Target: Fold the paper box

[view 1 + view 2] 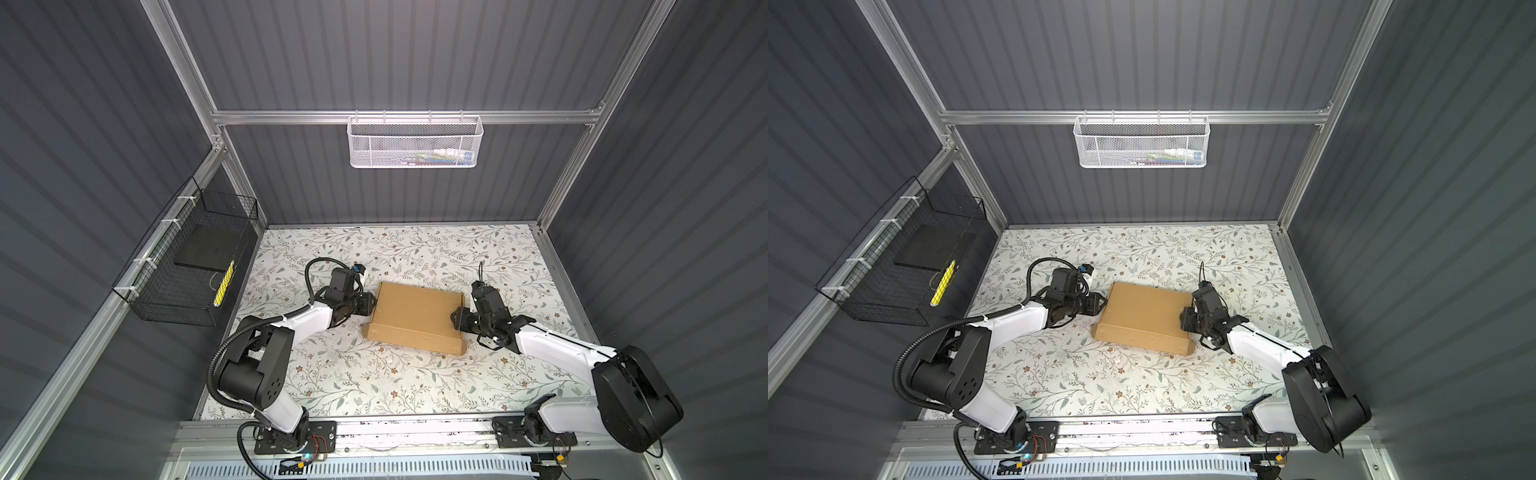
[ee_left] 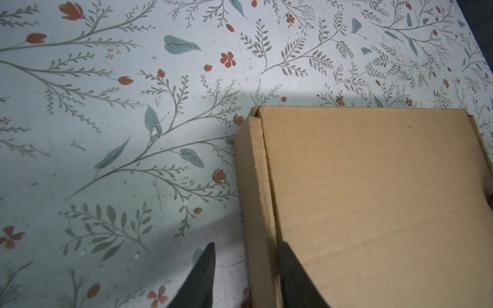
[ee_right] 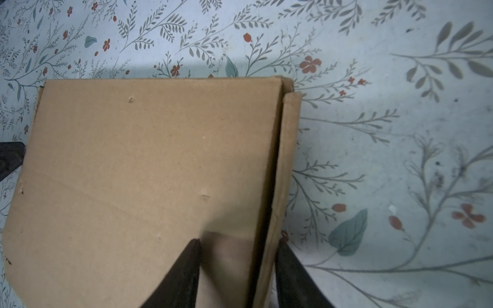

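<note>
The paper box (image 1: 415, 318) has the form of a shallow closed box and lies on the flowered table (image 1: 374, 386), directly between the two grippers in both top views. The left gripper (image 1: 371, 308) stands at one short side of the box and the right gripper (image 1: 458, 321) at the opposite short side, so they face each other across the lid. In the left wrist view the left gripper's fingers (image 2: 202, 274) are apart and stand astride the side wall. One finger is outside the wall, with a strip of table visible between it and the cardboard, and the other lies on the lid just beside the seam. This gripper is therefore not clamped on the box. In the right wrist view the right gripper's fingers (image 3: 181, 274) are also apart, astride the other side wall, one over the lid and one outside, close against the wall. The picture is a little blurred near the lid finger, so I cannot tell if it touches the cardboard. A dark gap runs along the seam on this side.
</note>
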Robot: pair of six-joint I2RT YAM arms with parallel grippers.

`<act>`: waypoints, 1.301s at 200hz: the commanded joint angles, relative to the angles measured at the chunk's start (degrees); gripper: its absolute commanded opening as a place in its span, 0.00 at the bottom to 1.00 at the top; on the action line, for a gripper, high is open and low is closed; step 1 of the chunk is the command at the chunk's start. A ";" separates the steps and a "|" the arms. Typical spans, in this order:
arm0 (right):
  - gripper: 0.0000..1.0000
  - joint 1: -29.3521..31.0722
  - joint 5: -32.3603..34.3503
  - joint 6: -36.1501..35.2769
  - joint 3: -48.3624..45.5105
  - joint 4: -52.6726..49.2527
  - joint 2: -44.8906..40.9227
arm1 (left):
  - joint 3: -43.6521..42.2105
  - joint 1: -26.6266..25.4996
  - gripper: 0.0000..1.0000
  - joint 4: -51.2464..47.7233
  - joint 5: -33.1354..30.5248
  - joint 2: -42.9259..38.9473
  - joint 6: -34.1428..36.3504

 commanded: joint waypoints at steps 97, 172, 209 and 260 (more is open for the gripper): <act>0.44 -0.54 -1.01 -0.01 0.79 0.77 0.75 | 1.74 -0.02 0.34 -1.93 0.82 1.46 0.46; 0.47 -0.65 -0.68 0.34 0.31 1.16 -0.69 | 2.10 -0.02 0.14 -2.66 -0.94 2.05 0.08; 0.54 -1.26 -0.08 1.41 -0.13 0.64 -3.65 | 1.81 -0.02 0.05 -2.23 -1.57 1.69 -0.57; 0.63 -2.41 -0.35 3.09 -1.27 -1.05 -8.27 | 1.02 -0.02 0.00 -1.02 -1.49 1.11 -1.27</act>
